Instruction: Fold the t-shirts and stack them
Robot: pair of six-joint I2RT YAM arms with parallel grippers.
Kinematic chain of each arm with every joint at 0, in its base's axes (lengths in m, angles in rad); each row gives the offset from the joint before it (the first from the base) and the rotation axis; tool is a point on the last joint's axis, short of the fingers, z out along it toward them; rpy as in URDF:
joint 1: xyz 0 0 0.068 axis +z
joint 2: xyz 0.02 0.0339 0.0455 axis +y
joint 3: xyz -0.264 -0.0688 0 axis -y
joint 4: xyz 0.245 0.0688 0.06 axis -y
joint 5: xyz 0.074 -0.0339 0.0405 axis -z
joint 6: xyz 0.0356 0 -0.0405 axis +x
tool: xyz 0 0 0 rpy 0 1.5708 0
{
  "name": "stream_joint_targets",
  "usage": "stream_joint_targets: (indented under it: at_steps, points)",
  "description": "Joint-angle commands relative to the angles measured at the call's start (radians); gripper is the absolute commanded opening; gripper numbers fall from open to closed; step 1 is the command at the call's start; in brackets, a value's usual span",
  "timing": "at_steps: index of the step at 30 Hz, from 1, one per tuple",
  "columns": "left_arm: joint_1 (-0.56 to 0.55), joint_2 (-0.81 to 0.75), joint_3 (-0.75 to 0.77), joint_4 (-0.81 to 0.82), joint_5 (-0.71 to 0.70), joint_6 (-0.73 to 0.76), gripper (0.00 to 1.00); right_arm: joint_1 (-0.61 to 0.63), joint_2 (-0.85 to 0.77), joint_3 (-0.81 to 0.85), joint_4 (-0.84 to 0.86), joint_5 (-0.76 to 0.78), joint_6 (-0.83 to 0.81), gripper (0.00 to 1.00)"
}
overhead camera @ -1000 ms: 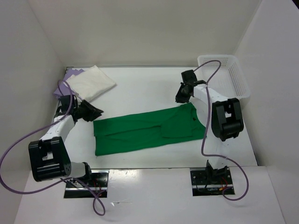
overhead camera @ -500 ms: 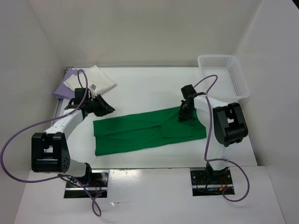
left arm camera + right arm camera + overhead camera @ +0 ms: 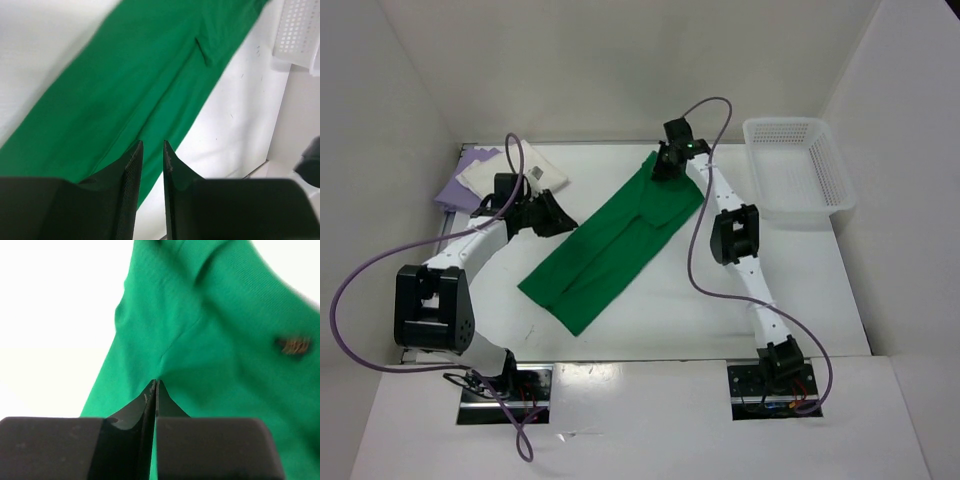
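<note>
White table, green t-shirt, blurred logo

Saw only a sliver of lavender t-shirt beneath the cream t-shirt. Lost green t-shirt and basket past wrist-view edges. Could not read the blurred label.

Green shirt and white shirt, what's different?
The green t-shirt lies spread in a long strip; the cream white t-shirt is folded small at the far left. The right gripper pinches the green t-shirt; none holds the cream white t-shirt. The cream white t-shirt tops a lavender t-shirt; the green t-shirt lies alone. Both are cloth.
</note>
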Motion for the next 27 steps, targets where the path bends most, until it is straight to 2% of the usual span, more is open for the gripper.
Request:
stream_joint_targets:
  at_steps: [1,3,4,5,8,9,10,11,12,14,15,17,19,22,27]
  points:
    - [-0.007,-0.006,0.018,-0.014,-0.008,0.02,0.3,0.046,-0.023,0.276,-0.2,-0.123,0.022,0.05]
    - [-0.007,-0.02,-0.013,0.012,-0.008,0.002,0.32,0.083,-0.156,0.159,-0.186,-0.043,-0.023,0.12]
    - [-0.007,-0.032,-0.013,0.012,-0.008,-0.007,0.34,0.1,-0.199,0.125,-0.186,-0.03,-0.037,0.24]
    - [-0.007,-0.032,-0.028,0.021,-0.008,-0.018,0.34,0.126,-0.294,0.084,-0.166,-0.03,-0.05,0.3]
    - [-0.007,-0.042,-0.037,0.011,-0.018,-0.009,0.39,0.161,-0.48,-0.249,-0.059,-0.062,-0.059,0.45]
    - [-0.007,-0.042,-0.037,0.001,-0.033,-0.009,0.41,0.161,-0.631,-0.508,0.078,-0.083,-0.059,0.46]
    - [-0.007,-0.042,-0.037,0.001,-0.042,0.005,0.42,0.161,-0.701,-0.632,0.14,-0.128,-0.019,0.47]
    - [-0.007,-0.054,-0.037,-0.015,-0.062,0.005,0.42,0.161,-0.761,-0.741,0.186,-0.148,-0.004,0.33]
    - [-0.007,-0.054,-0.047,-0.028,-0.062,0.017,0.43,0.161,-0.855,-0.93,0.246,-0.172,0.01,0.22]
    - [-0.007,-0.068,-0.062,-0.028,-0.074,0.017,0.43,0.172,-0.924,-1.097,0.292,-0.205,0.019,0.01]
    - [0.002,-0.068,-0.074,-0.028,-0.074,0.026,0.43,0.172,-0.968,-1.233,0.314,-0.191,0.019,0.0]
    - [0.002,-0.068,-0.074,-0.037,-0.074,0.026,0.41,0.154,-0.996,-1.366,0.328,-0.164,0.019,0.0]
    - [0.002,-0.068,-0.087,-0.037,-0.065,0.035,0.4,0.1,-1.017,-1.426,0.383,-0.125,0.019,0.0]
    - [0.002,-0.068,-0.096,-0.037,-0.053,0.035,0.4,0.009,-0.97,-1.442,0.421,-0.101,0.009,0.0]
    - [0.002,-0.092,-0.106,-0.037,-0.034,0.035,0.4,-0.075,-0.803,-1.302,0.43,-0.015,-0.027,0.0]
